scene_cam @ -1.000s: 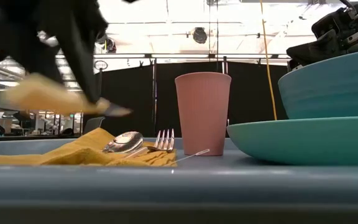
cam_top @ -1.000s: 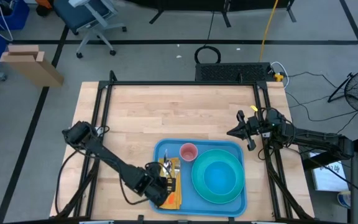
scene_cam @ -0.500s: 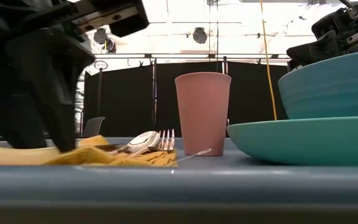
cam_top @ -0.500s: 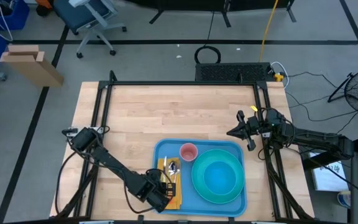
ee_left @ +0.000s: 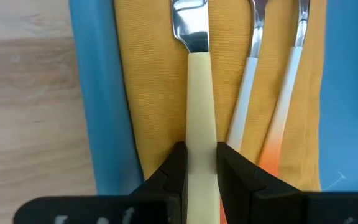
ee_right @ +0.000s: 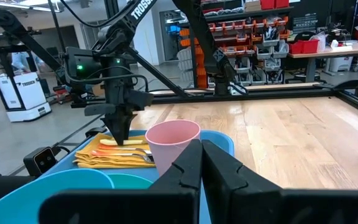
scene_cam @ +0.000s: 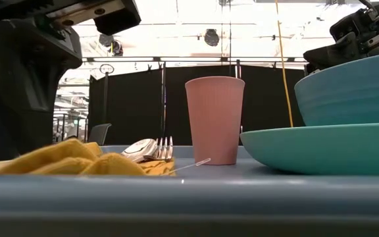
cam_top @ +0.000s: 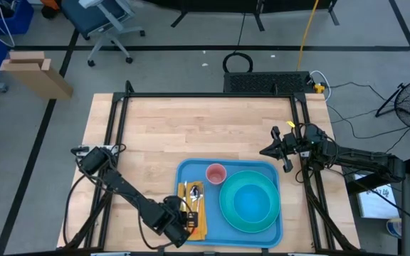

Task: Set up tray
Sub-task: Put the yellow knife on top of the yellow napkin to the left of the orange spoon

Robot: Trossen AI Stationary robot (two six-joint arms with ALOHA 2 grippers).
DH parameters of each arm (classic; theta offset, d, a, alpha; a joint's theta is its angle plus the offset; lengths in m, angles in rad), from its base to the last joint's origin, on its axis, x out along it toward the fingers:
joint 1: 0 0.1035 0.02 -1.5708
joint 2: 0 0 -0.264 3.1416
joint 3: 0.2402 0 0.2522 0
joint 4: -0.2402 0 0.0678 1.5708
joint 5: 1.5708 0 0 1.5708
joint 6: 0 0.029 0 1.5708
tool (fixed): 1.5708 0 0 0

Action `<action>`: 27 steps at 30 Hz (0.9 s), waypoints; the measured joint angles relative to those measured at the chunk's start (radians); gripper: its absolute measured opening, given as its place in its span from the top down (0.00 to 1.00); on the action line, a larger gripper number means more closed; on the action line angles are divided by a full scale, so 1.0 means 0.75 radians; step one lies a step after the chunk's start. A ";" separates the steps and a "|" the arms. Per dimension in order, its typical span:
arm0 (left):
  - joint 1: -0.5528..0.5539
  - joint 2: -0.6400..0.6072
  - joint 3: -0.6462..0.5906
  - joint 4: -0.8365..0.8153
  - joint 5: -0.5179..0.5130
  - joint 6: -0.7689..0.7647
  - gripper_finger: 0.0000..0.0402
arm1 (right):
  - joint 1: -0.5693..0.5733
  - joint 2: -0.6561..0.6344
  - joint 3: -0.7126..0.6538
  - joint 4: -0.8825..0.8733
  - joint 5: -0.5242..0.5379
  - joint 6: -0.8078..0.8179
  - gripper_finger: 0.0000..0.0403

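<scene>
1. One tray (cam_top: 188, 169), one plate (cam_top: 228, 213), one bowl (cam_top: 251, 203), one pink cup (cam_top: 216, 173), one yellow napkin (cam_top: 198, 226), and three pieces of cutlery: a knife (ee_left: 198, 106), a fork (ee_left: 250, 74) and a spoon (ee_left: 289, 81).
2. The blue tray lies on the wooden table (cam_top: 155, 135), at the middle of its near edge. It holds everything else.
3. The turquoise plate fills the tray's right part, and the bowl sits on the plate. The pink cup stands upright just beside the plate, toward the tray's far side.
4. The napkin lies along the tray's left edge. The knife, fork and spoon lie side by side on it, the knife nearest the rim.
5. The left gripper (cam_top: 180, 222) is over the near left corner of the tray, above the napkin. In the left wrist view its fingers (ee_left: 174, 171) are pressed against both sides of the knife's cream handle, pinching it.
6. The right gripper (cam_top: 267, 151) hovers over the table beside the tray's far right corner, apart from the tray. In the right wrist view its fingers (ee_right: 188, 165) are pressed together with nothing between them.
</scene>
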 joint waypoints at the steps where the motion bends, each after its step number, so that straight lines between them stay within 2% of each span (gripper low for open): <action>1: 0.008 0.000 0.000 -0.014 0.017 0.013 0.86 | 0.000 0.000 0.000 0.000 0.000 0.000 1.00; 8: 0.081 0.035 0.006 -0.032 0.136 0.151 0.86 | 0.000 0.000 0.000 -0.001 0.000 0.000 1.00; 17: 0.078 0.055 0.003 0.011 0.114 0.125 0.86 | 0.000 0.000 0.000 -0.001 0.000 0.000 1.00; 19: 0.080 0.055 0.002 0.022 0.123 0.152 0.80 | 0.000 0.000 0.000 -0.001 0.000 0.000 1.00; 24: 0.088 0.055 0.001 0.051 0.151 0.196 0.57 | 0.000 0.000 0.000 -0.001 0.000 0.014 1.00; 27: 0.094 0.030 0.000 0.053 0.173 0.209 0.46 | 0.000 0.000 0.000 -0.001 0.000 0.015 1.00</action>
